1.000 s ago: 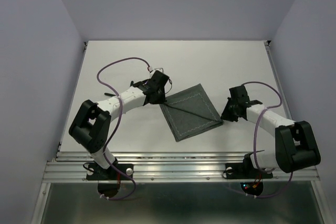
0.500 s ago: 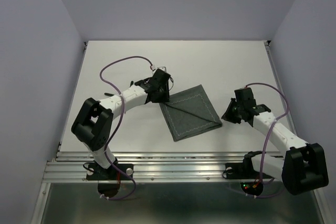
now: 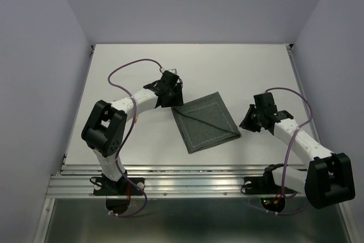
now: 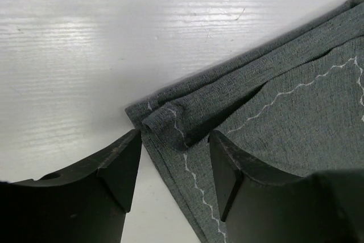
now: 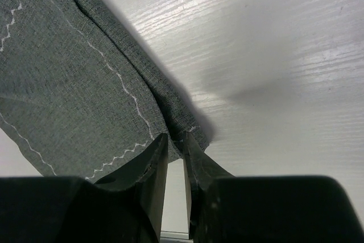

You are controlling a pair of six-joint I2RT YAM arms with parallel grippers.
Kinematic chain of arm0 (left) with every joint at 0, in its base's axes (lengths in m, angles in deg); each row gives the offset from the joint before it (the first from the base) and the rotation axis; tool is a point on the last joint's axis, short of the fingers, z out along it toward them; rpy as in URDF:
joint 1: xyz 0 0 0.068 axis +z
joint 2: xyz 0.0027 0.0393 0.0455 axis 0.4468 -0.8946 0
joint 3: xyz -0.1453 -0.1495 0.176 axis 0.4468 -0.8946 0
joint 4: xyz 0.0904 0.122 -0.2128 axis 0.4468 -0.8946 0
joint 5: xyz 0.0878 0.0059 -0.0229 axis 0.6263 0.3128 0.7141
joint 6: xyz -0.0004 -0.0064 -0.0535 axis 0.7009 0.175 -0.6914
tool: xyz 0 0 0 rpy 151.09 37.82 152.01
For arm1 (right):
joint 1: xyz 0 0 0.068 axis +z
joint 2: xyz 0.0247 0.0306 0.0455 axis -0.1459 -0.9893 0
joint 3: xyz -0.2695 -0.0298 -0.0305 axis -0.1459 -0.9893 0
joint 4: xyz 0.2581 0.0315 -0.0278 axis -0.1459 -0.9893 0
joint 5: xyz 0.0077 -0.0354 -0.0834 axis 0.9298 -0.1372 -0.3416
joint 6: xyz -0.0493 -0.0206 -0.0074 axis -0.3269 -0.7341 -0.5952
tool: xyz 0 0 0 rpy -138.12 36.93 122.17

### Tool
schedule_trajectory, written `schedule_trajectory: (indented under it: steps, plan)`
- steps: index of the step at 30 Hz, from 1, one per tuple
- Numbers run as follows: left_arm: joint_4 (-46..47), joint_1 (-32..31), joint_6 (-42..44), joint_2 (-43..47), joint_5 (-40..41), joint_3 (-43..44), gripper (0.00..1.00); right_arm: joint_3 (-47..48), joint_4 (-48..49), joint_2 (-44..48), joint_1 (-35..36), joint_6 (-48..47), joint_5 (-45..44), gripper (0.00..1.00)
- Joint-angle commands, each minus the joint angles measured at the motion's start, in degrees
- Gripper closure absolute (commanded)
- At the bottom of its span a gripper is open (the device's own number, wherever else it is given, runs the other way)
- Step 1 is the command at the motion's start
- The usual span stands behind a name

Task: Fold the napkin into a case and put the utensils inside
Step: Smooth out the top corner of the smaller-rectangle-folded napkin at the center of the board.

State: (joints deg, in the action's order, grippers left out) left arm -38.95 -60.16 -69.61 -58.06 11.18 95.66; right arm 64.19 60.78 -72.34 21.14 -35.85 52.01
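Since the right jaws sit nearly pressed together with the napkin's [image 5: 85, 72] corner right at their tips, my guess is they're hovering above it, though I can't tell if cloth is actually nipped between them. It lies folded on the tabletop [image 3: 227, 66] between both sets of jaws. Further out, the left jaws are spread, straddling the rolled corner [image 4: 170, 120] without squeezing, probably so the fold lies flat. No utensils in sight, and the layer count is hard to read.

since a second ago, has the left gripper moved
Yes. The left gripper has backed slightly toward the table's far edge, away from the left corner of the napkin, and its jaws have opened.
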Motion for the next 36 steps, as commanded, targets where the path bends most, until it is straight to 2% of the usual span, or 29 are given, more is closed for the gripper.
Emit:
schedule_trajectory:
  steps: [1, 8, 12, 18, 19, 21, 23, 24, 29, 36]
  plan:
    - [2.49, 1.19, 2.16, -1.22, -1.91, -0.14, 0.39, 1.75, -0.17, -0.05, -0.10, -0.78, -0.86, 0.77]
    - [3.99, 1.90, 2.43, -3.06, -5.25, -1.37, 0.48, 1.75, -0.16, -0.31, -0.10, -0.69, -0.77, 0.77]
    - [4.16, 1.90, 2.34, -3.86, -5.87, -1.20, 0.56, 1.75, -0.17, -0.31, -0.10, -0.60, -0.77, 0.77]
    - [3.64, 1.99, 2.69, -4.03, -5.78, -0.76, 0.81, 2.19, -0.60, -0.14, -0.10, -1.04, -0.86, 0.76]
    - [3.20, 1.99, 2.78, -3.86, -5.87, -0.67, 0.91, 2.36, -0.60, -0.14, -0.10, -1.30, -0.77, 0.75]
    - [2.24, 1.99, 2.95, -3.33, -5.87, -0.06, 1.00, 2.80, -0.61, -0.49, -0.10, -1.74, -0.16, 0.67]
    - [1.27, 1.99, 3.22, -2.89, -6.04, 0.47, 1.00, 3.06, -0.25, -0.84, -0.10, -2.45, 1.07, 0.58]
    - [0.83, 1.99, 3.31, -2.46, -6.04, 0.91, 1.00, 3.24, 0.01, -1.19, -0.10, -2.71, 1.51, 0.50]
    - [-1.98, 2.69, 3.66, -1.14, -8.23, 1.26, 1.00, 4.21, 3.52, -3.56, -0.10, -5.34, 7.82, 0.33]
    - [-2.43, 3.13, 4.54, -1.13, -10.26, 1.09, 1.00, 5.79, 9.41, -11.55, -0.10, -7.98, 15.48, 0.32]
